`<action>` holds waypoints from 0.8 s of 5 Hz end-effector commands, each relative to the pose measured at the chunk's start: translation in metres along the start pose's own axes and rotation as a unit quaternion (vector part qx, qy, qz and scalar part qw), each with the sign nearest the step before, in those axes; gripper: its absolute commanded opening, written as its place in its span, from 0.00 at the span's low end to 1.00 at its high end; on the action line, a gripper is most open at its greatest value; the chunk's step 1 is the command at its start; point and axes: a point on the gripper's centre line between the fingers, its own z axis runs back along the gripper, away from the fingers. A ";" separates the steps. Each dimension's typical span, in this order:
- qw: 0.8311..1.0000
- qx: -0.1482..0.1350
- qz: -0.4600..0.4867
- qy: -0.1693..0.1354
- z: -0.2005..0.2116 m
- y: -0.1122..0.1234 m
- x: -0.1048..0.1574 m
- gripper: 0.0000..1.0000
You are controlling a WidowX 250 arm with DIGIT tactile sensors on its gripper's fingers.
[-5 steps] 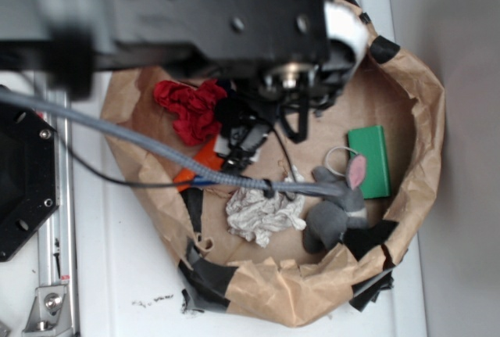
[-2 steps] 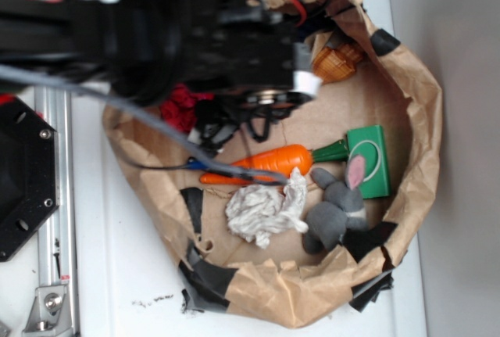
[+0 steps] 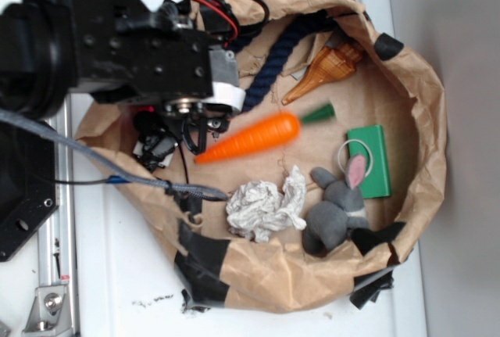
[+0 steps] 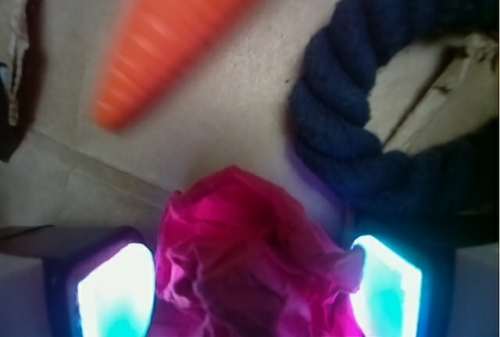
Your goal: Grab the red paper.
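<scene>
- Exterior view: a brown paper nest (image 3: 422, 79) on the white surface (image 3: 117, 274) holds an orange toy carrot (image 3: 254, 138), a white-grey paper wad (image 3: 262, 208), a grey mouse toy (image 3: 340, 208), a green block (image 3: 371, 161), an amber cone (image 3: 328, 67) and a dark blue rope (image 3: 281, 59).
- The black arm (image 3: 117, 40) covers the nest's left part, so the red paper is almost hidden there.
- Wrist view: the pincer (image 4: 250, 294) has its two glowing fingers (image 4: 117, 294) apart, with the red paper (image 4: 250, 267) filling the gap between them; a firm clamp cannot be told.
- The paper looks crumpled, magenta-red, near the rope (image 4: 351, 110) and below the carrot's tip (image 4: 172, 40).
</scene>
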 end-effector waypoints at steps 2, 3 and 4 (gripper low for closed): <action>0.990 -0.055 0.088 -0.096 0.064 -0.004 0.000 1.00; 0.986 -0.066 0.097 -0.115 0.078 -0.013 -0.016 1.00; 0.989 -0.060 0.103 -0.093 0.062 -0.015 -0.012 1.00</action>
